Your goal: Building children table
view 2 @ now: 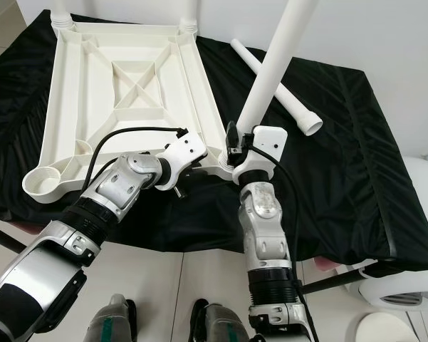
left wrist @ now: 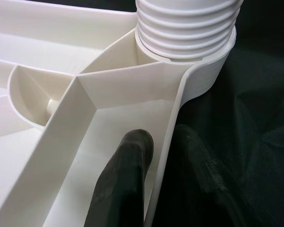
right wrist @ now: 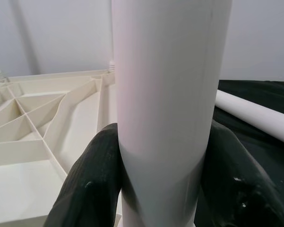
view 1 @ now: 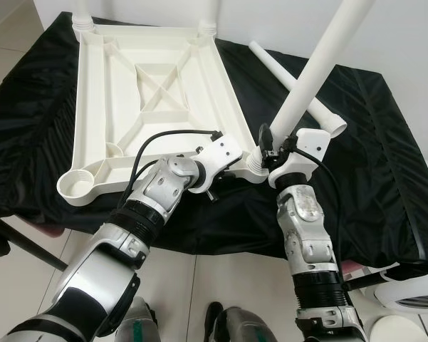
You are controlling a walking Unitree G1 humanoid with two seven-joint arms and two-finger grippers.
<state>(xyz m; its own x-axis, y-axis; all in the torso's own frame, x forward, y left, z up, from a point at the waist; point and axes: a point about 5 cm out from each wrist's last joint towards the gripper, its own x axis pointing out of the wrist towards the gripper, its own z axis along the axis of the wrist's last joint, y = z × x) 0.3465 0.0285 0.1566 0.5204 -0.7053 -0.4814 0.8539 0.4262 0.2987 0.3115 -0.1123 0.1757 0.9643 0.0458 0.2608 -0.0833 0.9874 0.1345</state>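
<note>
The white plastic tabletop point(view 1: 146, 107) lies upside down on a surface covered with black cloth point(view 1: 370, 142), ribbed underside facing up. The right gripper point(right wrist: 163, 189) is closed around a white table leg point(view 1: 317, 71); one black finger point(right wrist: 92, 182) presses on each side of the tube, so the leg sits squarely between the jaws. The held leg rises tilted, its upper end leaning away from the tabletop, and its threaded lower end point(left wrist: 186, 26) sits in the corner socket point(left wrist: 205, 78) directly below the right jaws. The left gripper point(left wrist: 158, 184) is clamped on the tabletop's edge wall point(left wrist: 167, 142) just beside that socket: one finger point(left wrist: 125, 179) lies inside the tray-like underside, the other outside against the cloth, with the thin wall between them and the jaws narrow. Beyond the right jaws, a second loose leg point(view 1: 292, 82) lies flat on the cloth, apart from the tabletop. Two further legs point(view 1: 82, 14) stand in the sockets at the tabletop's far corners. The near corner socket point(view 1: 75, 187) on the left gripper's outer side holds no leg.
</note>
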